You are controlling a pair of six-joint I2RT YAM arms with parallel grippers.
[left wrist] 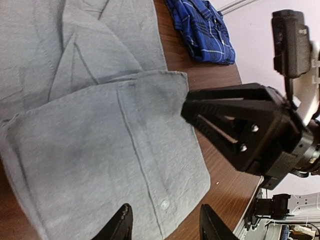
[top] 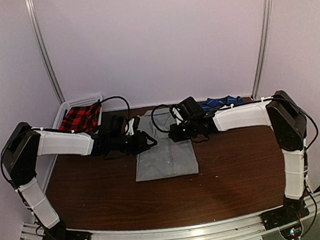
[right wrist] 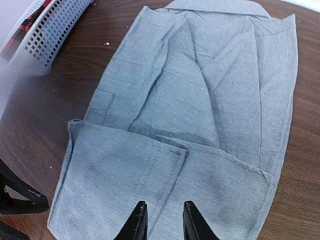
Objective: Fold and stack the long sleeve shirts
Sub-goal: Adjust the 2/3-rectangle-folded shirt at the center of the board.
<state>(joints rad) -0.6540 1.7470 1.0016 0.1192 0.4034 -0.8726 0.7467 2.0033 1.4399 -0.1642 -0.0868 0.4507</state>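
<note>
The light grey long sleeve shirt (top: 164,153) lies flat mid-table, sleeves folded in and its lower part folded up over the body (right wrist: 190,125). The dark blue plaid shirt (top: 222,102) lies crumpled at the back right, also in the left wrist view (left wrist: 202,27). My left gripper (top: 145,141) hovers over the grey shirt's left edge, jaws open and empty (left wrist: 165,227), a button below them. My right gripper (top: 176,134) hovers over the shirt's right side, its jaws narrowly open with nothing between them (right wrist: 164,222).
A white perforated basket (top: 70,106) at the back left holds a red-and-black plaid cloth (top: 81,118). The two grippers are close together over the shirt; the right gripper body (left wrist: 240,125) shows at the right of the left wrist view. Bare wood table (top: 157,203) lies in front.
</note>
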